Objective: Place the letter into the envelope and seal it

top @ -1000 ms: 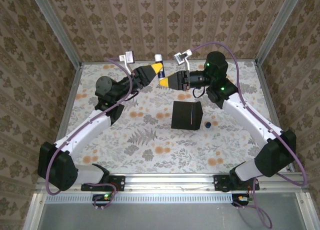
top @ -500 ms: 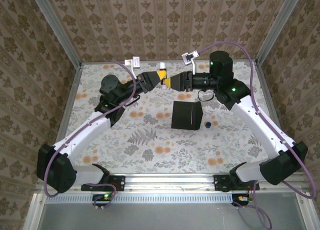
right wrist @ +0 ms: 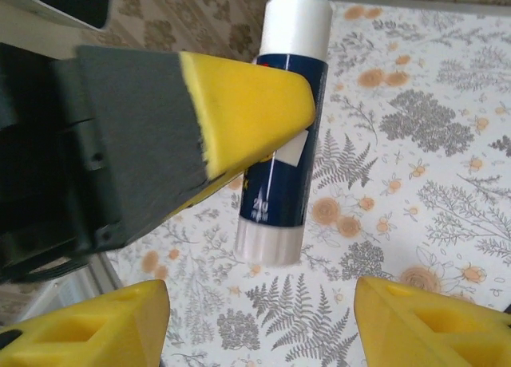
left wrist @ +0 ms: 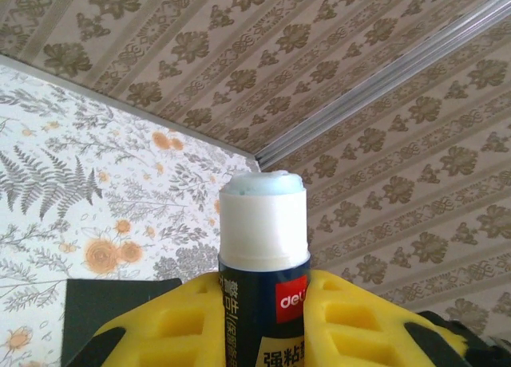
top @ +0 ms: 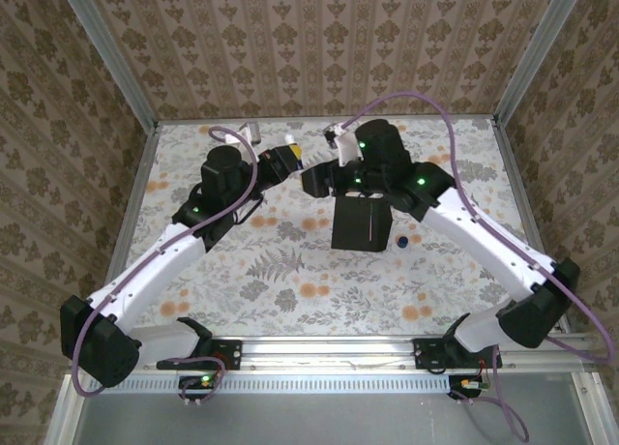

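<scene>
The left pincer [top: 286, 156] hangs over the far middle of the tabletop [top: 290, 290], clenched on a glue stick [top: 290, 140]. Seen from the left wrist, the stick [left wrist: 263, 263] stands up between the yellow fingers [left wrist: 363, 323]. It has a white collar, its pale blue glue is bare at the top, and its body is dark blue with a red label.

Seen from the right wrist, the stick [right wrist: 283, 144] hangs tilted above the flowered tabletop, one yellow-tipped left finger [right wrist: 239, 104] lying across its blue body. The right pincer [right wrist: 259, 299] is released, its two yellow fingers [right wrist: 88, 331] spread wide at the bottom corners of that view, apart from the stick and touching nothing.

The envelope [top: 358, 224] lies on the tabletop near the middle, black and plain, just in front of the right arm's wrist [top: 372, 155] as seen from above. A crease runs down near its right edge. A small dark blue thing [top: 400, 241] sits just beside the envelope's right side; I cannot tell what it is.
</scene>
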Motion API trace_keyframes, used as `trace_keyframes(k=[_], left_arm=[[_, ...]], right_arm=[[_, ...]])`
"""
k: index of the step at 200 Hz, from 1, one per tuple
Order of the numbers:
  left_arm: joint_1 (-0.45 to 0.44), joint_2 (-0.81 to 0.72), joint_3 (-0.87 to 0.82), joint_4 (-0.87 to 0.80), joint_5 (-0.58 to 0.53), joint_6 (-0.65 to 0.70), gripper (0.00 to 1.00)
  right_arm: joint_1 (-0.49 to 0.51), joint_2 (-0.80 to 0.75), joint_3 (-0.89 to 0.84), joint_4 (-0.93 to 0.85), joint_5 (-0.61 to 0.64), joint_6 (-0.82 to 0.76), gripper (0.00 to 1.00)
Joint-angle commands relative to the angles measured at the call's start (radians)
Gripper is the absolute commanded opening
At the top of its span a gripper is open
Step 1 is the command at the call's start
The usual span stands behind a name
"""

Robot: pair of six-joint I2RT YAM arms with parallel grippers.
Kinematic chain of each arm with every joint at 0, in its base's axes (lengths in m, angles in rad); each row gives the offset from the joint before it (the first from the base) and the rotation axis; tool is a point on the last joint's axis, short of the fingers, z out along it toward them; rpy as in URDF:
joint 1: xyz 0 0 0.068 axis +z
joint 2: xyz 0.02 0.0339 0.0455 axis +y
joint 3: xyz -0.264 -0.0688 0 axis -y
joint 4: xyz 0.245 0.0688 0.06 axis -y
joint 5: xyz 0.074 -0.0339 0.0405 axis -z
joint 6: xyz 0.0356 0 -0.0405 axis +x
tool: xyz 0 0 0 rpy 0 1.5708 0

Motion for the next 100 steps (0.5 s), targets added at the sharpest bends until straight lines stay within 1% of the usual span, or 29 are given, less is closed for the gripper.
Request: trace_keyframes(k=[1,52,75,100], left_arm=[[-0.016,-0.012,0.035,-0.001,-0.041,-0.023,0.00],[-0.019,-0.018,0.016,0.029,-0.021,-0.048,0.00],[-0.018,-0.015,0.015,0.034,-0.006,-0.048,0.00],[-0.019,-0.010,0.014,0.045,0.014,-0.054,0.00]], right_arm=[[0.021,0.040,0.046,-0.028,0.061,-0.025,0.64],[0.024,0.075,0.064,-0.031,0.066,-0.024,0.64],[0.024,0.076,0.066,-0.024,0.066,-0.028,0.62],[0.023,0.080,0.066,-0.016,0.058,-0.030,0.55]])
